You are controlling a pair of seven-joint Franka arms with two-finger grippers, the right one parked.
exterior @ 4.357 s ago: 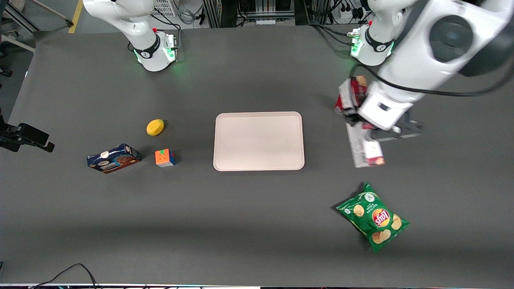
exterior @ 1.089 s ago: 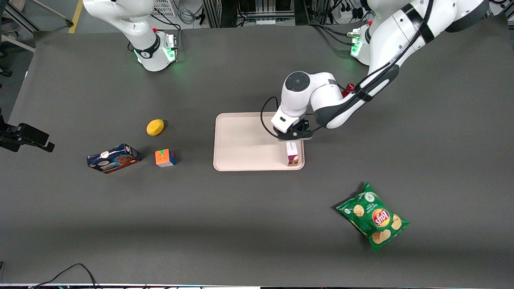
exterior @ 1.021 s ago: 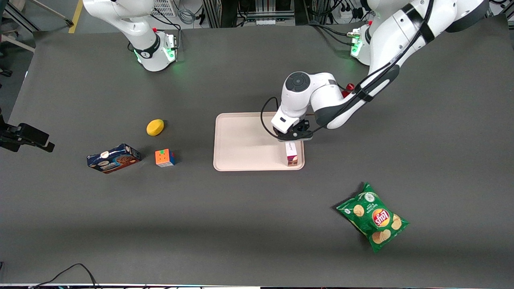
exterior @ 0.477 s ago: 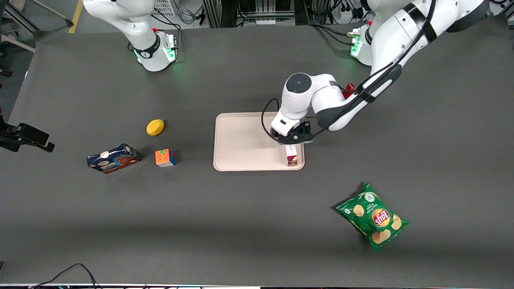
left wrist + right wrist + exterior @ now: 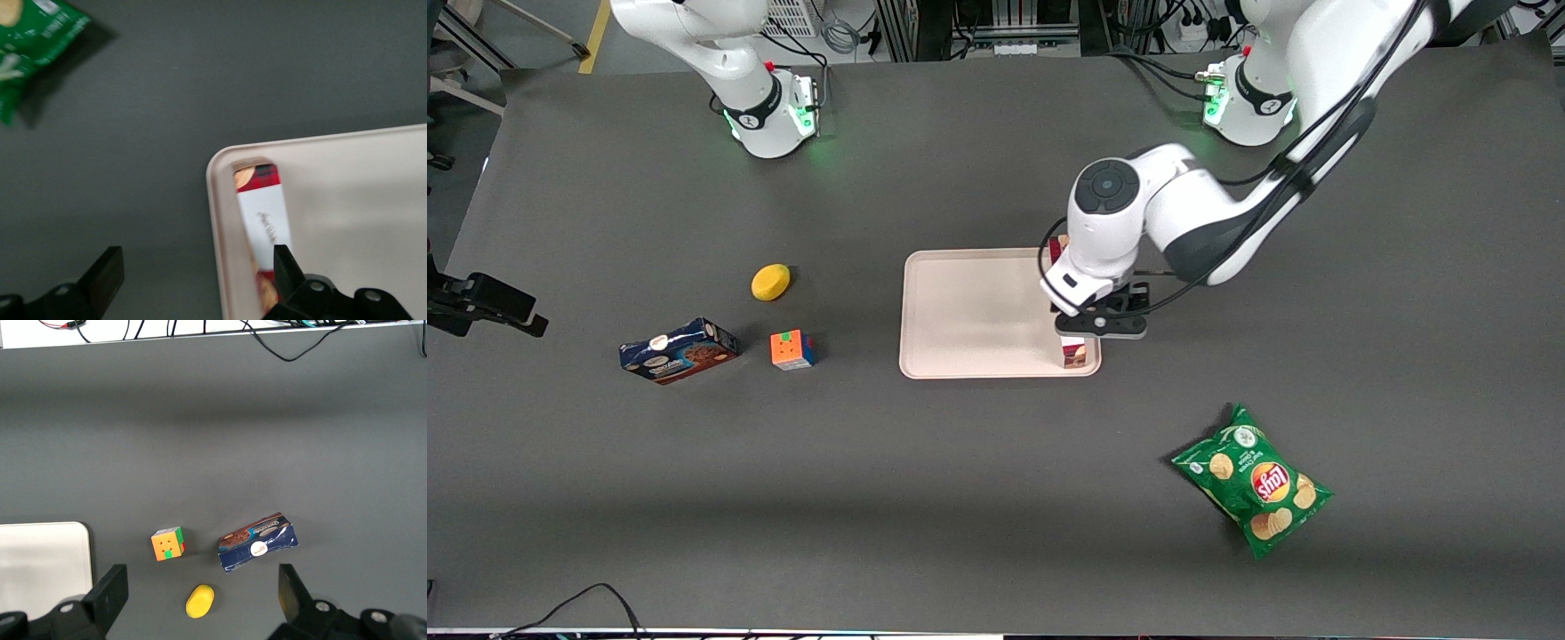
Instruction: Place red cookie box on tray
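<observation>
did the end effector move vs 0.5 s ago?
Yes. The end effector, open, shifted toward the working arm's end of the tray, above the red cookie box.

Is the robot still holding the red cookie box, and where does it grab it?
No. The gripper is open and holds nothing. It hangs above the red cookie box, which lies on the tray along its edge.
</observation>
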